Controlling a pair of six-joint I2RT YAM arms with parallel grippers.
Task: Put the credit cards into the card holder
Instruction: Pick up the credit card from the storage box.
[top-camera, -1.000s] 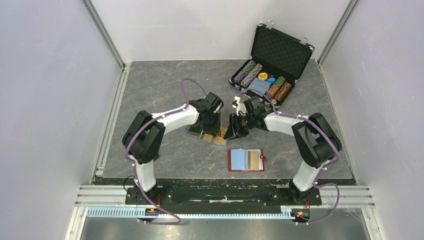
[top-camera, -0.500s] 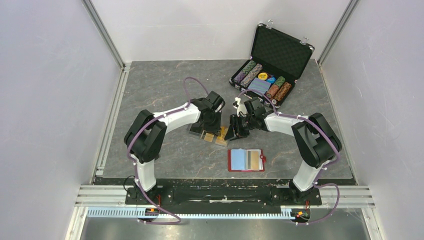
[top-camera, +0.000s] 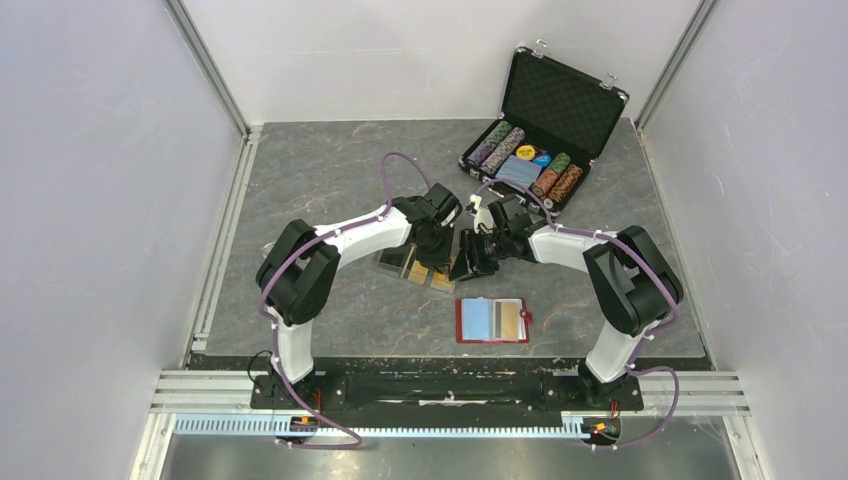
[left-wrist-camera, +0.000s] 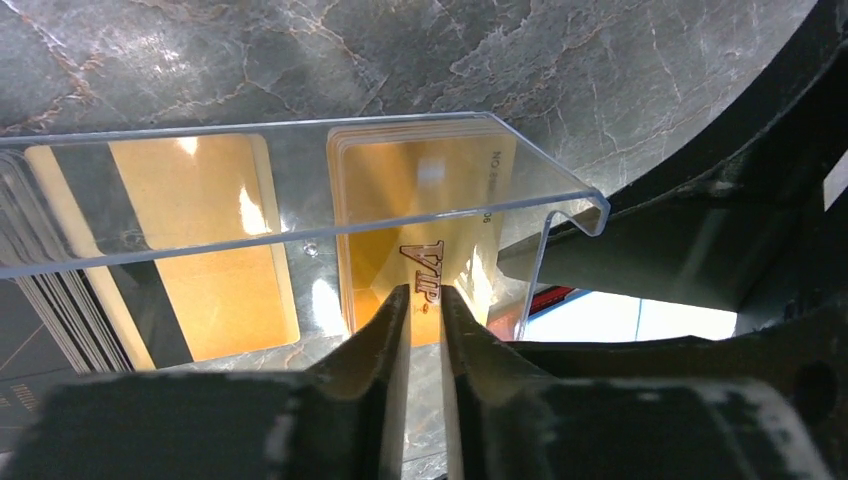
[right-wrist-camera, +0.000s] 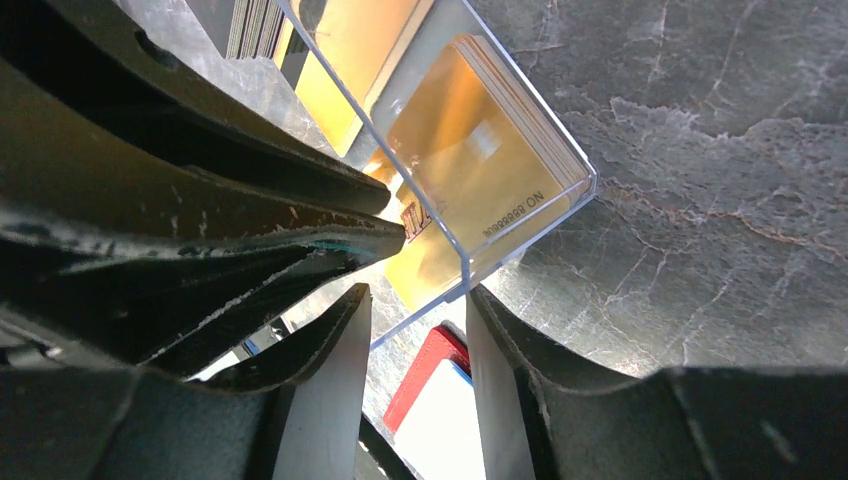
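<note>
At the clear plastic tray (left-wrist-camera: 300, 240) mid-worktop (top-camera: 300, 180), the left pincer (left-wrist-camera: 425, 300) is slightly open at a gold plastic VIP credit card (left-wrist-camera: 420, 200). The right pincer (right-wrist-camera: 415, 330) sits half-wide astride the tray's corner, perhaps bracing it. Pickup under way! Next: lift it clear towards the open red leather-like card holder (top-camera: 492, 320) nearby.

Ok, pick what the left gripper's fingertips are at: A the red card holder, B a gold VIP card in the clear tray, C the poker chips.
B: the left gripper has its tips at the gold VIP card inside the clear tray.
</note>
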